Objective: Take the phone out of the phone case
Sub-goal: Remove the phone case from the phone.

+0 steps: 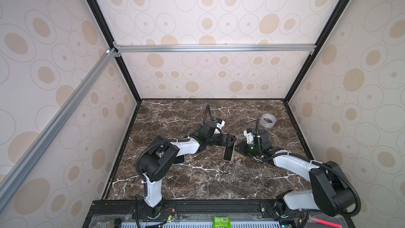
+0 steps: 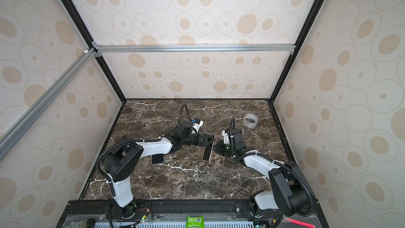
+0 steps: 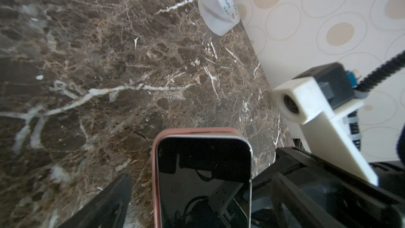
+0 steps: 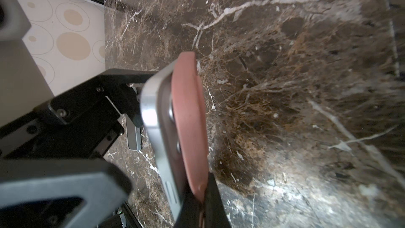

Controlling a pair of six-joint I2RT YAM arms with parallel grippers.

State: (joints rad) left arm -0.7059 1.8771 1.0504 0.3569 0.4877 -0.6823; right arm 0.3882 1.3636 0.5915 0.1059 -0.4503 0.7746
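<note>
The phone [image 1: 228, 154] stands tilted on its lower end on the marble table, dark screen showing, in a pink phone case [image 3: 195, 131]. Its silver side [image 4: 153, 117] has come away from the case [image 4: 189, 110] along one long edge. My right gripper [image 4: 203, 207] is shut on the case's rim, pinching only the pink wall. My left gripper [image 3: 197, 196] is open and straddles the phone's upper end [image 3: 203, 178]; one finger [image 3: 107, 202] stands apart from the case. In both top views the two grippers [image 1: 230, 140] [image 2: 218, 146] meet at the phone [image 2: 208, 152].
A second dark-screened phone [image 2: 157, 159] lies flat on the table, partly under the left arm [image 1: 186, 146]. A clear tape roll [image 1: 267, 120] stands at the back right near the wall. Patterned walls close in the table [image 1: 197, 183] on three sides.
</note>
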